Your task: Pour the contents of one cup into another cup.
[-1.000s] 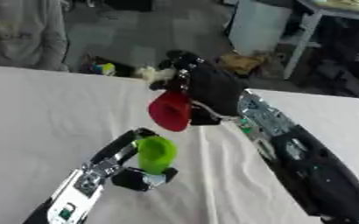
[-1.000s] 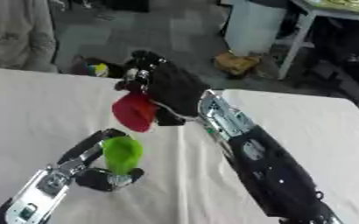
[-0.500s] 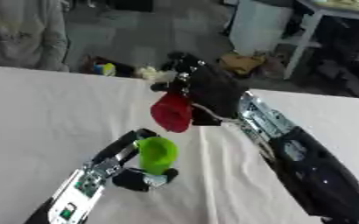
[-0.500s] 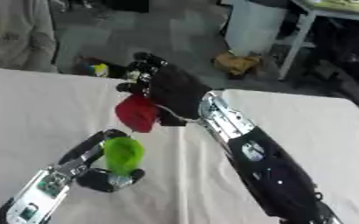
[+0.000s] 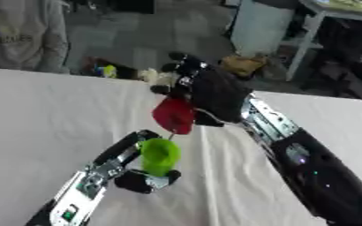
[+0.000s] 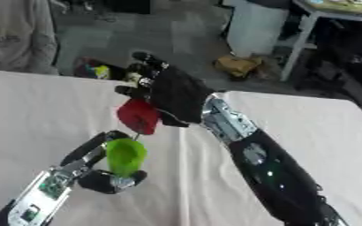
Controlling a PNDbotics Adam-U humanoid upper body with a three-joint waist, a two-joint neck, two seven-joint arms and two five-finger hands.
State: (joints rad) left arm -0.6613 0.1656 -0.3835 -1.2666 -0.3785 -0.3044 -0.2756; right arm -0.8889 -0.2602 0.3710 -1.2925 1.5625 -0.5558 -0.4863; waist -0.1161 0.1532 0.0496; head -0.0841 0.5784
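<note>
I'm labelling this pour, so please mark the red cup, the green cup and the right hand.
red cup (image 5: 173, 115), left eye view, on its side wall.
green cup (image 5: 160, 155), left eye view, on its side wall.
right hand (image 5: 211, 92), left eye view, on its back.

No text, label, brand, number or sign can be read anywhere in these views. The red cup (image 5: 173, 115) in the right hand (image 5: 207, 90) has a plain surface, and so does the green cup (image 5: 159, 156) in the left hand (image 5: 141, 178) just below it. The arms carry small light marks on their casings, too blurred to make out as letters. The white cloth (image 5: 37, 114) under both hands bears no print.
</note>
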